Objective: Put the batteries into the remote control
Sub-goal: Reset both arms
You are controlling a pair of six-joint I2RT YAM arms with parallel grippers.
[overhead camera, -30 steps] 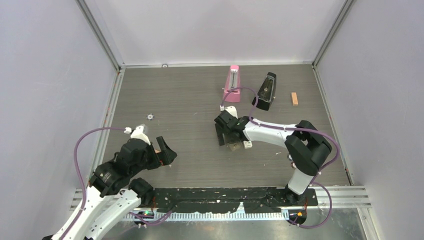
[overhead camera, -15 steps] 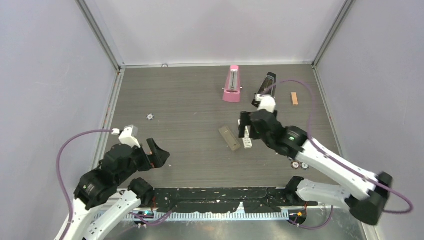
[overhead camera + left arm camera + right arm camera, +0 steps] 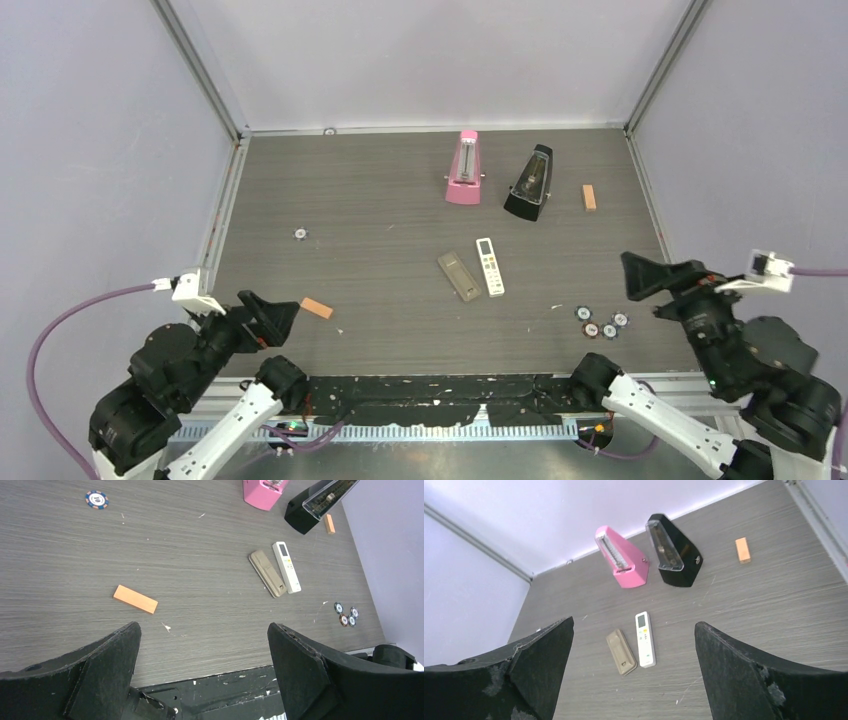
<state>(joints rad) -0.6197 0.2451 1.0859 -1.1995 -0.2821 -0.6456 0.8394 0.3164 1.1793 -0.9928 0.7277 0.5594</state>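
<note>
The remote control (image 3: 490,266) is slim and white with a small grey display, and it lies face up mid-table (image 3: 644,639) (image 3: 286,566). A grey-beige oblong piece (image 3: 459,276) lies right beside it on its left (image 3: 621,652). No batteries show in any view. My left gripper (image 3: 275,318) hangs open and empty over the near left edge (image 3: 203,630). My right gripper (image 3: 665,285) is raised at the near right, open and empty (image 3: 634,625), well back from the remote control.
A pink metronome (image 3: 463,168) and a black metronome (image 3: 529,182) stand at the back. One orange block (image 3: 589,197) lies back right, another (image 3: 316,308) near my left gripper. Poker chips (image 3: 600,322) lie front right, and a single chip (image 3: 299,233) lies at the left.
My right arm has pulled back from the remote control and the beige piece to the near right, its jaws opening wider. My left arm rose and shifted slightly to the left.
</note>
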